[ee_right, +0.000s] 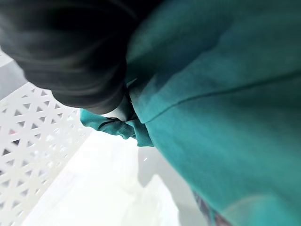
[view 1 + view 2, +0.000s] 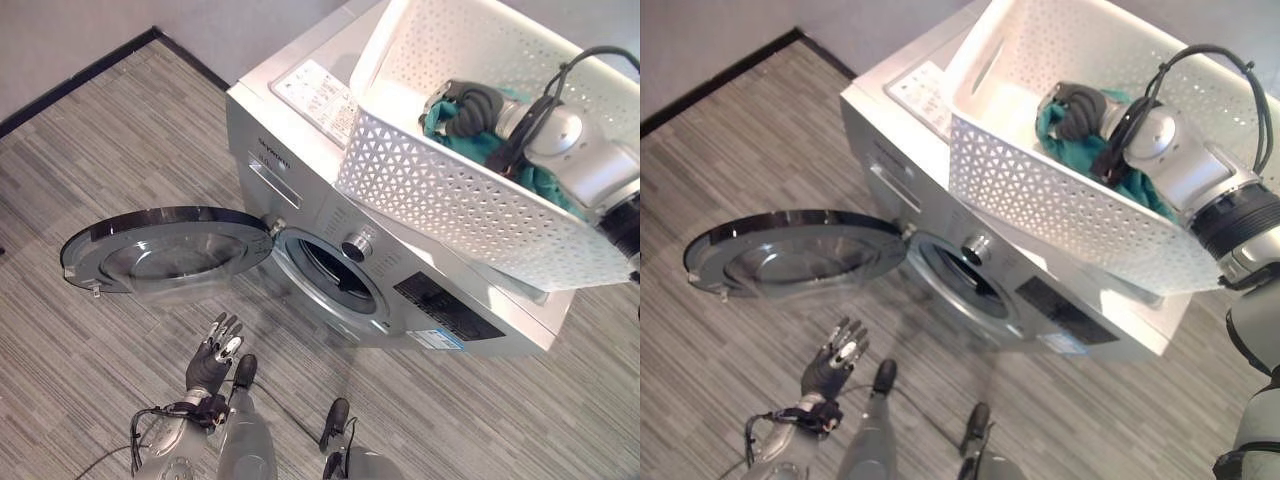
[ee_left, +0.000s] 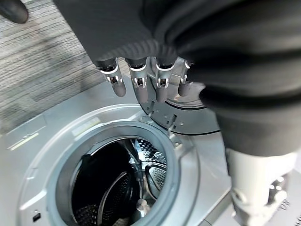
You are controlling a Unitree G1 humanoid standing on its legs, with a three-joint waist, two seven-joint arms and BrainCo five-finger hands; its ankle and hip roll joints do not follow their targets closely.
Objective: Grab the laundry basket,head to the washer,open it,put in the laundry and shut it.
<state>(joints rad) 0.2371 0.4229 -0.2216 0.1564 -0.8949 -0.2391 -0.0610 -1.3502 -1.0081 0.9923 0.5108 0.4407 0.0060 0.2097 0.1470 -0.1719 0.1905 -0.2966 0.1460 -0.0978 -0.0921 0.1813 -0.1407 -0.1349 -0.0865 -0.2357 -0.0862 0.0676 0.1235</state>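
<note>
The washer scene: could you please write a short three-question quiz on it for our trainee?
1. True or false: the washer door is closed.
2. Where does the laundry basket sit? A) on the floor B) on top of the washer C) inside the drum
3. Fill in: the right hand is inside the basket at the ____ cloth.

Key: 1 false; the door stands open, the left hand hanging low before it. 2 B. 3 teal.

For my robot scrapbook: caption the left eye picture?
Right hand digs into teal laundry in the white basket atop the open washer.
</note>
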